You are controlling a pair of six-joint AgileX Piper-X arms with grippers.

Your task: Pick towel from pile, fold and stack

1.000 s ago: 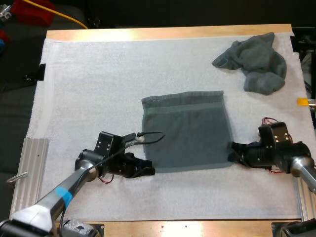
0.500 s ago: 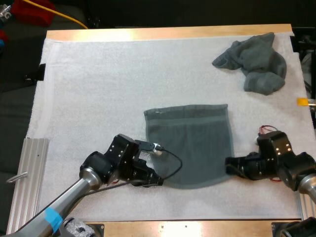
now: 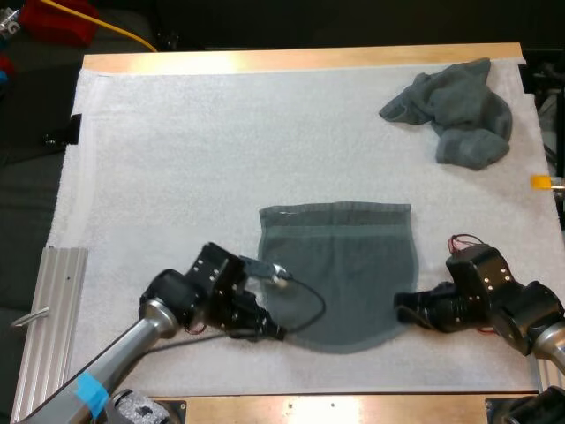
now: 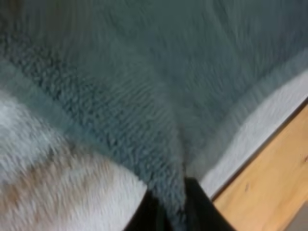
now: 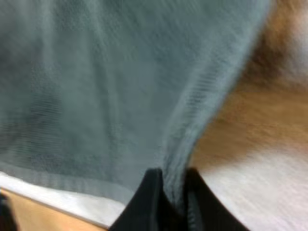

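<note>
From the high view, the spread towel point(image 3: 340, 265) lies on the white mat point(image 3: 177, 141) towards the near side. Its far hem is straight and its near edge is drawn into a rounded sag between my two grippers. My left gripper point(image 3: 275, 334) is at the towel's near left corner, and my right gripper point(image 3: 403, 308) is at its near right corner. A crumpled towel point(image 3: 455, 110) sits well apart at the mat's far right, and the wooden table point(image 3: 300, 59) shows beyond the mat. In the left wrist view, my fingers point(image 4: 199, 209) are clamped on a fold of the spread towel, cloth pressed between them, with mat and table edge just past it. In the right wrist view, my fingers point(image 5: 147, 199) likewise pinch a ridge of the same towel from both sides, and the fabric fans away from them.
</note>
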